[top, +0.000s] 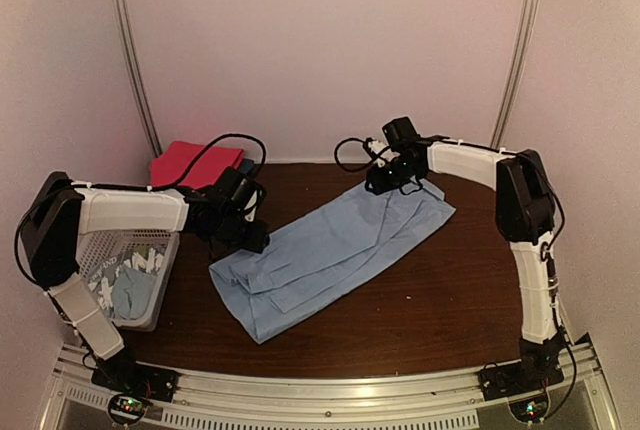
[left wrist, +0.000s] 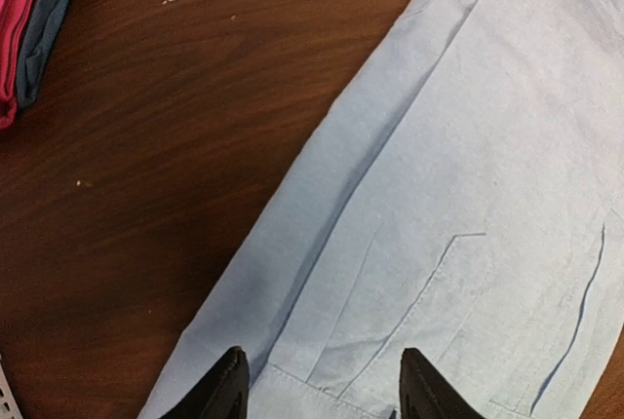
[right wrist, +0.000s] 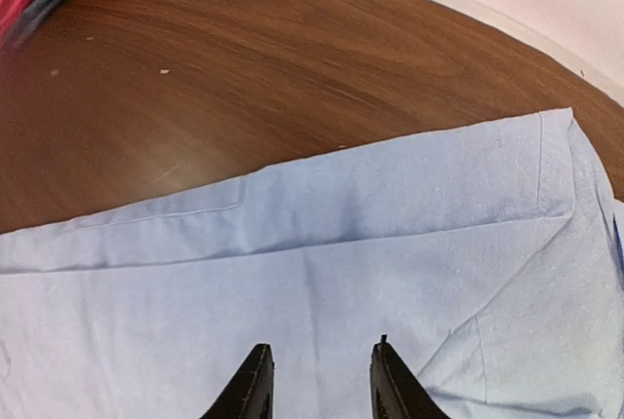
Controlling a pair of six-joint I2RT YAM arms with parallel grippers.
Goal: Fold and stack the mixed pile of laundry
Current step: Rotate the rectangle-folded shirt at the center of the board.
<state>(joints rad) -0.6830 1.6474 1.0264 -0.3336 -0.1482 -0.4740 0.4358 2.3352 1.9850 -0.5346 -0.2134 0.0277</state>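
Top external view: the shirt lies layered and slantwise mid-worktop, with other garments waiting in the basket. Left pincer and right pincer hover at opposite ends, jaws parted and holding nothing. Pinching only the top layer, or lifting unevenly, would likely skew the fold or pull it open.

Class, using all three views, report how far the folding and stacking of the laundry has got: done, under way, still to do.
Done: little; a magenta cloth lies folded at the far left. Under way: one light blue shirt lies spread on the table, edges turned in, with the left gripper and right gripper open over opposite ends. Left: finishing that fold, plus the garments in the white basket.
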